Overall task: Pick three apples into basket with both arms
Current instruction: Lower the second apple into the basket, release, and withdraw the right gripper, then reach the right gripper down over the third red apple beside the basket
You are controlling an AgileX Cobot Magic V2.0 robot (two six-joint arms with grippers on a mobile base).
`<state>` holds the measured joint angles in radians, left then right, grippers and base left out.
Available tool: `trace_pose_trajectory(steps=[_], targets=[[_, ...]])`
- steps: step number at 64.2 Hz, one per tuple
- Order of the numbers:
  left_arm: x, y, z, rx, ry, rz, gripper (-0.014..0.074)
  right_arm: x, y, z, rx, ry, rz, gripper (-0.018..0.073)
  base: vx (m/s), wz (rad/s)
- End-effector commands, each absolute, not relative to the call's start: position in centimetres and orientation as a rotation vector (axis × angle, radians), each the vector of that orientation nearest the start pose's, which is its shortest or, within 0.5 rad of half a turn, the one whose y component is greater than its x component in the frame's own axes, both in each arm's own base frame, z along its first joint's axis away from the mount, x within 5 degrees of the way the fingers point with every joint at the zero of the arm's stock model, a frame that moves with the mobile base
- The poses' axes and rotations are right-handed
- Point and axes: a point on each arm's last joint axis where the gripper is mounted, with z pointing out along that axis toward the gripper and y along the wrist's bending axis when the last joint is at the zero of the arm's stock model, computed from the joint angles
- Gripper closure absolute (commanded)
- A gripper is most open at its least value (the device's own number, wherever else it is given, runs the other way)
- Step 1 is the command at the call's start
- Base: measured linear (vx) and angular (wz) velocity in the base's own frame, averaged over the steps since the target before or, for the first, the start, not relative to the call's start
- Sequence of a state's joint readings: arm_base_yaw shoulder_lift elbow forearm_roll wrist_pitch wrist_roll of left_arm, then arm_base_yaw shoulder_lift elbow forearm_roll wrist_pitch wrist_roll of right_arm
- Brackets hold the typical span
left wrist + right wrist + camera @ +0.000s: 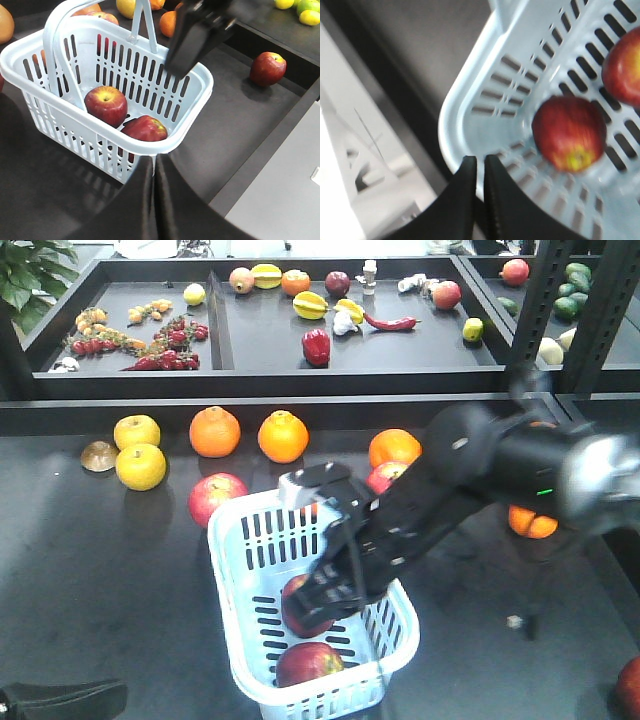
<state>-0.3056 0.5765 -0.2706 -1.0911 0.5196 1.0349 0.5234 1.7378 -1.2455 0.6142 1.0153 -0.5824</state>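
Holding two apples [106, 104], unlabelled basket [200, 85], right pincer [479, 165] closed above.

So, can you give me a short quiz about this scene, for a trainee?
1. How many apples lie inside the basket?
2. True or false: the right gripper holds an apple.
3. In the front view, which fruit on the table lies nearest the basket's left wall?

Key: 1. Two. 2. False; its jaws are shut on nothing. 3. A red apple.
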Motion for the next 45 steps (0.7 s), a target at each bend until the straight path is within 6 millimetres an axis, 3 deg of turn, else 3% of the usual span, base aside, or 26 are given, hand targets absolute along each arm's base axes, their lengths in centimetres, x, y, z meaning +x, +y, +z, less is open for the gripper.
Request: trace_pose_trajectory(steps=[1, 10, 22, 29, 37, 45], targets=[[9.3, -7.1, 24.9, 0.538, 1.937, -0.677, 0.0602, 26.7, 18.9, 28.1, -1.106, 2.6, 0.727, 0.0567, 0.0, 0.0], [9.3, -7.1, 24.9, 0.539, 1.938, -0.678, 0.0602, 26.3, 14.1, 30.8, -0.939, 2.681, 0.47, 0.0564, 0.0, 0.0], [9.3, -7.1, 24.9, 0.539, 1.938, -0.678, 0.0602, 25.5, 6.1, 34.6, -0.514, 2.702, 0.045, 0.0564, 0.0, 0.0], [9.3, -7.1, 24.9, 0.539, 1.938, -0.678, 0.0602, 24.6, 1.7, 35.9, -0.287, 2.724, -0.103, 0.0564, 0.0, 0.0], [9.3, -7.1, 24.9, 0.539, 1.938, -0.678, 0.0602, 23.8, -2.4, 35.8, -0.084, 2.795, -0.17, 0.0564, 0.0, 0.0], [9.3, -7.1, 24.9, 0.542, 1.939, -0.681, 0.0602, 23.1, -6.3, 33.6, 0.057, 2.833, -0.219, 0.0563, 0.0, 0.0]])
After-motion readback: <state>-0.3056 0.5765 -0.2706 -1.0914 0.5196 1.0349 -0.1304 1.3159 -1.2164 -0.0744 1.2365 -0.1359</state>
